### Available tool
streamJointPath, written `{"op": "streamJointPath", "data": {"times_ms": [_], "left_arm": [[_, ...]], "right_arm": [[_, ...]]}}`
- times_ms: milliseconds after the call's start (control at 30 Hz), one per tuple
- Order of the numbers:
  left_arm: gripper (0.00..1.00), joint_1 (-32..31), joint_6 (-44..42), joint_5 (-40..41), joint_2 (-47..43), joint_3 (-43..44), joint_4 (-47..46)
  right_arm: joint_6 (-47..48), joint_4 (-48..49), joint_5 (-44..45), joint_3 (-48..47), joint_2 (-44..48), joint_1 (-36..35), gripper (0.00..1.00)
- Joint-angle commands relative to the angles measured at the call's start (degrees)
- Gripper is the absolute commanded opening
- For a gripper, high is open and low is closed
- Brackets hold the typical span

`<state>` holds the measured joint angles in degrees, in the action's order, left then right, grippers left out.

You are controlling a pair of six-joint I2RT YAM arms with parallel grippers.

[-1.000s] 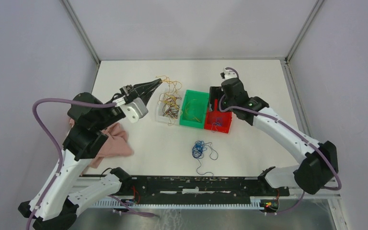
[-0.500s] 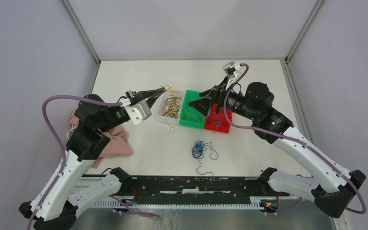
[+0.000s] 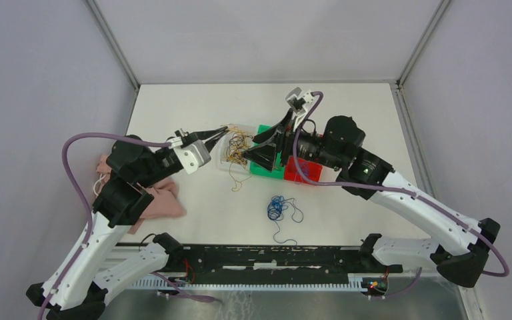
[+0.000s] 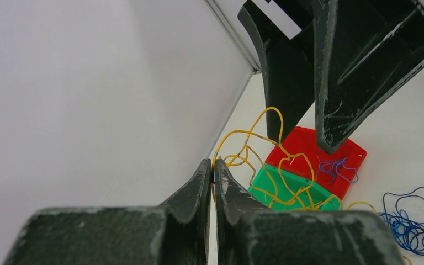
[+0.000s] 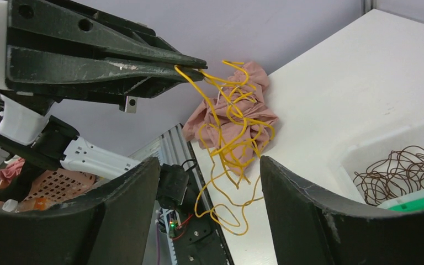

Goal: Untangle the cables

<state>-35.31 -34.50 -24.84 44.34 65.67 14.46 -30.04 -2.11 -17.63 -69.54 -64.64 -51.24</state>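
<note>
The left hand [image 3: 221, 133] is pinched together on a strand of the yellow cables [image 5: 229, 127], which dangle in a loose tangle above the surface [image 3: 207, 207]. The right hand [image 5: 207, 165] faces them, fingers wide apart (gripping nothing). The brown cables [image 5: 397, 171] lie in a clear tray [image 5: 364, 152]; the blue cables [image 3: 279, 208] lie loose on the surface.

Smooth yellow cables [image 5: 224, 144], scuffed matt plastic left hand [image 5: 201, 64], pink cloth [image 5: 257, 112].

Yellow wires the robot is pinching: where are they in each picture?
Top external: the yellow wires dangle mid-picture from the left gripper.
Left wrist: yellow wires at centre, looping before the green tray.
Right wrist: yellow wires at centre, before the pink cloth.
Shared landmark: the left gripper, shut on them.
</note>
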Motion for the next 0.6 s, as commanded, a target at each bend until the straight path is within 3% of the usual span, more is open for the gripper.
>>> {"op": "streamJointPath", "data": {"times_ms": [0,267,433,567], "left_arm": [[0.11,0.24,2.46,1.29,-0.62,0.03,-0.58],[0.11,0.22,2.04,0.67,-1.47,0.08,2.36],[0.11,0.23,0.83,2.39,-3.19,-1.0,3.3],[0.11,0.24,-1.27,6.53,-4.03,-1.52,2.43]], "right_arm": [[0.83,1.48,5.28,-4.57,-2.81,-1.61,0.67],[2.49,0.86,18.88,-1.5,-2.45,-1.97,0.18],[2.96,-0.09,25.62,3.74,1.05,-1.93,0.01],[3.75,-2.95,27.38,6.64,2.88,-2.01,0.0]]}}
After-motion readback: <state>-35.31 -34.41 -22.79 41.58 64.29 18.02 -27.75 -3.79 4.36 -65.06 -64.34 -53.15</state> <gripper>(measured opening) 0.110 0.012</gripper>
